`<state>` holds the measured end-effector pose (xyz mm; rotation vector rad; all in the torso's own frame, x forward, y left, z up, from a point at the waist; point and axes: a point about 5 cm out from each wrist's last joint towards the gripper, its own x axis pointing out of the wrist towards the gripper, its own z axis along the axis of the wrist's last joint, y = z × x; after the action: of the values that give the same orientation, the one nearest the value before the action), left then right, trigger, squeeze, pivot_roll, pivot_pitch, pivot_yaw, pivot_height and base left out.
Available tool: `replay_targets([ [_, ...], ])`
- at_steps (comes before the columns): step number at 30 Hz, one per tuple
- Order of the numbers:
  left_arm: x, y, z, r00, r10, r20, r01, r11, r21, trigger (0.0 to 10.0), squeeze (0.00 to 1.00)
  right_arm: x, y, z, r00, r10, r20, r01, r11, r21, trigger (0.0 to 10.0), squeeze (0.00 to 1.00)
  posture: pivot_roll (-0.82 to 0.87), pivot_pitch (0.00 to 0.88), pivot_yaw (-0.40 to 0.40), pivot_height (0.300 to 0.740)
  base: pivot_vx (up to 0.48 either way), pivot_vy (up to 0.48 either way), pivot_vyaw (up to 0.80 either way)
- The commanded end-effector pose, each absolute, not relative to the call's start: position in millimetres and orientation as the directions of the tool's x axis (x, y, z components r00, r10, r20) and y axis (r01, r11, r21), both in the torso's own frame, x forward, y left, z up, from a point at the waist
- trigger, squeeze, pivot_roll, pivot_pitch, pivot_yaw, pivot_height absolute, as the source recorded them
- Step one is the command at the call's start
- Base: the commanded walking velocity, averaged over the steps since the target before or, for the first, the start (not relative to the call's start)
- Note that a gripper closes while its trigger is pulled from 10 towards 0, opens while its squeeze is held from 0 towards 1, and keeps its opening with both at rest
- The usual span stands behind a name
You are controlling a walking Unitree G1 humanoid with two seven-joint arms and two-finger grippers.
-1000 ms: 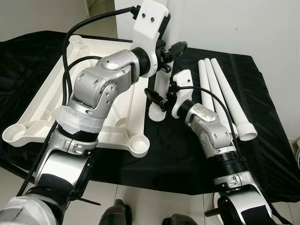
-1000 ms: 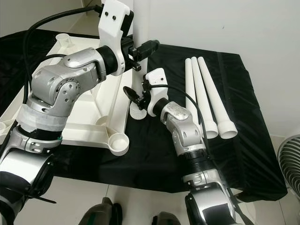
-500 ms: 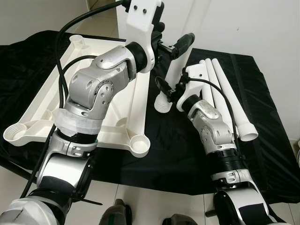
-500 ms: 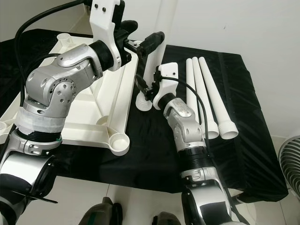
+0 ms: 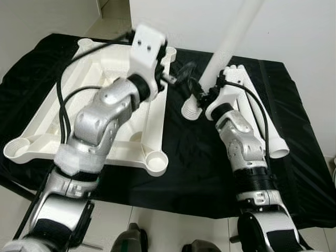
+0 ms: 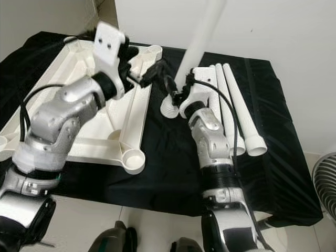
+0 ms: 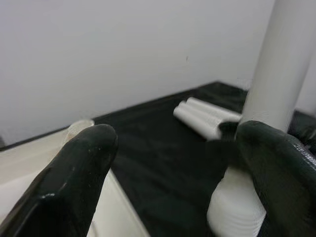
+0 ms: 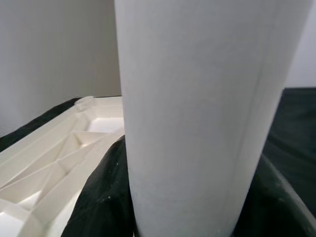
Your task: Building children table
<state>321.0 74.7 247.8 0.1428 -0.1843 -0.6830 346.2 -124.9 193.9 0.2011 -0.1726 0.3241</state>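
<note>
A: Leg, the long white plastic tube (image 5: pixel 227 46), where?

B: Clenched in the right end effector (image 5: pixel 206 97), tilted, threaded end (image 5: pixel 190 109) down near the upturned white tabletop's (image 5: pixel 47 115) far-right corner socket (image 5: pixel 169 53). The left end effector (image 7: pixel 173 163), fingers spread, is nearer.

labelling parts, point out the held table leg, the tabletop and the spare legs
held table leg (image 5: pixel 229 44), left eye view, mid shaft
tabletop (image 5: pixel 156 161), left eye view, near corner socket
spare legs (image 6: pixel 240 111), right eye view, middle of the outer leg

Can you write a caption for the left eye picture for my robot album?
Right gripper lifts a white table leg beside the upside-down tabletop.
</note>
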Motion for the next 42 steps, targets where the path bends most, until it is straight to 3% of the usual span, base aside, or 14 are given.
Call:
replay_targets([
  [1, 320.8, 78.6, 237.7, 0.772, -0.626, 0.109, 0.593, 0.772, 0.229, 10.0, 0.0, 342.5, -130.1, 194.3, 0.937, 0.274, 0.216, -0.314, 0.933, 0.176, 10.0, 0.0, -0.03, 0.037, 0.022, 0.74, 0.0, 0.0, 0.0],
  [3, 319.3, 92.3, 212.3, 0.803, -0.595, 0.033, 0.563, 0.775, 0.286, 10.0, 0.0, 336.2, -133.6, 185.5, 0.945, 0.261, 0.195, -0.294, 0.941, 0.166, 10.0, 0.0, -0.03, 0.045, 0.029, 0.74, 0.0, 0.0, 0.0],
  [8, 316.6, 108.0, 193.6, 0.814, -0.58, -0.035, 0.564, 0.775, 0.286, 10.0, 0.0, 331.5, -135.5, 180.5, 0.95, 0.254, 0.183, -0.283, 0.946, 0.158, 10.0, 0.0, -0.03, 0.05, 0.034, 0.74, 0.0, 0.0, 0.0],
  [11, 311.3, 117.0, 183.0, 0.806, -0.586, -0.076, 0.569, 0.734, 0.371, 10.0, 0.0, 328.2, -137.9, 178.7, 0.952, 0.249, 0.176, -0.276, 0.949, 0.153, 10.0, 0.0, -0.03, 0.055, 0.04, 0.74, 0.0, 0.0, 0.0],
  [20, 302.4, 130.0, 169.3, 0.788, -0.601, -0.132, 0.604, 0.714, 0.354, 10.0, 0.0, 323.1, -142.0, 177.3, 0.954, 0.249, 0.168, -0.273, 0.952, 0.137, 10.0, 0.0, -0.03, 0.059, 0.042, 0.74, 0.0, 0.0, 0.0],
  [26, 283.2, 145.6, 151.1, 0.695, -0.67, -0.261, 0.711, 0.585, 0.39, 10.0, 0.0, 317.1, -143.6, 181.4, 0.945, 0.278, 0.171, -0.296, 0.951, 0.092, 10.0, 0.0, -0.03, 0.069, 0.03, 0.74, 0.0, 0.0, 0.0],
  [33, 271.3, 161.0, 148.1, 0.638, -0.709, -0.301, 0.764, 0.534, 0.361, 10.0, 0.0, 311.2, -141.3, 188.8, 0.927, 0.324, 0.189, -0.341, 0.938, 0.062, 10.0, 0.0, -0.03, 0.071, 0.025, 0.74, 0.0, 0.0, 0.0],
  [42, 267.4, 174.8, 148.1, 0.634, -0.704, -0.319, 0.767, 0.522, 0.373, 10.0, 0.0, 309.8, -139.5, 189.8, 0.917, 0.354, 0.182, -0.367, 0.93, 0.037, 10.0, 0.0, -0.03, 0.062, 0.011, 0.74, 0.0, 0.0, 0.0],
])
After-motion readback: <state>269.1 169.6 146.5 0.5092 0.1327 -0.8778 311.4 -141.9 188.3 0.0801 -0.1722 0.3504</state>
